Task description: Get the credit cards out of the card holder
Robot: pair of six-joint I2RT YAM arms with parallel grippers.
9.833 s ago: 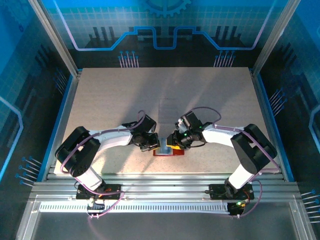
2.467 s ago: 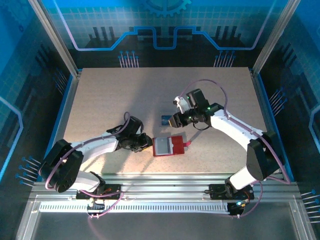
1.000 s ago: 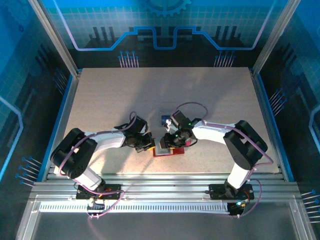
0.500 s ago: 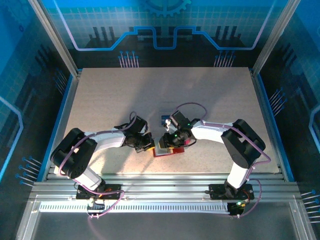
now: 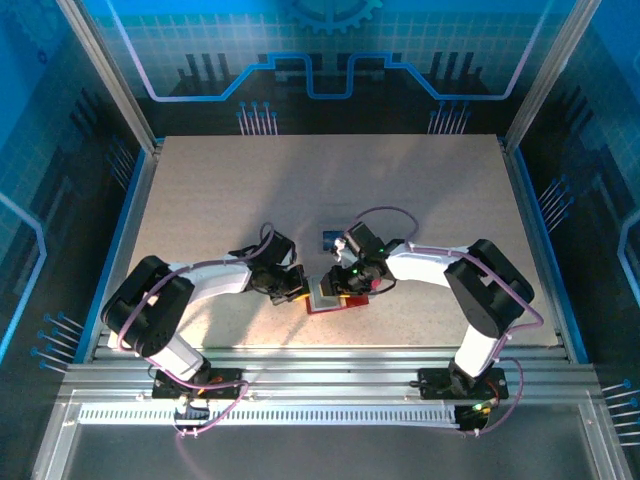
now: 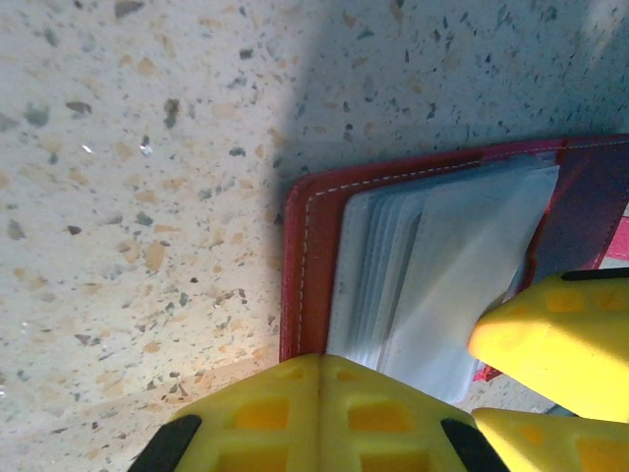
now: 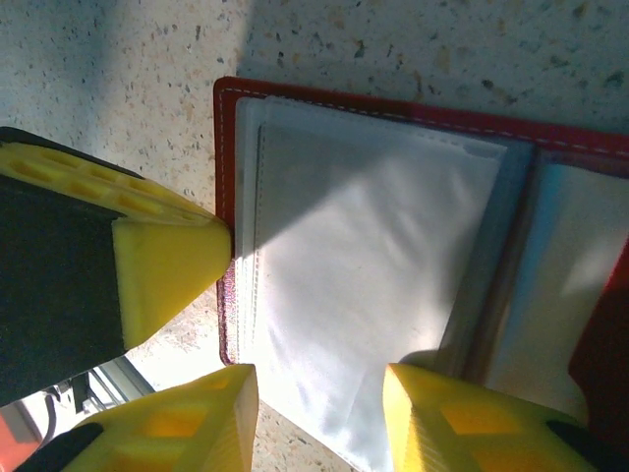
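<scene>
Right gripper [image 7: 316, 383] is back at the red card holder [image 6: 303, 246]

One blue card [image 5: 329, 238] now lies out on the bench [image 5: 230, 200], near the holder. The right gripper has come back and sits half open over the grey pockets, maybe for the next card. The left gripper [image 6: 316, 393], closed tight, presses the holder's edge.

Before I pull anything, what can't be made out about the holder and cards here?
- Any cards inside: in both wrist views the pale pockets and glare hide them.
- The holder, top view: left gripper and right gripper cover most of it.
- The holder's right half: cut off at the right wrist view's edge.
</scene>
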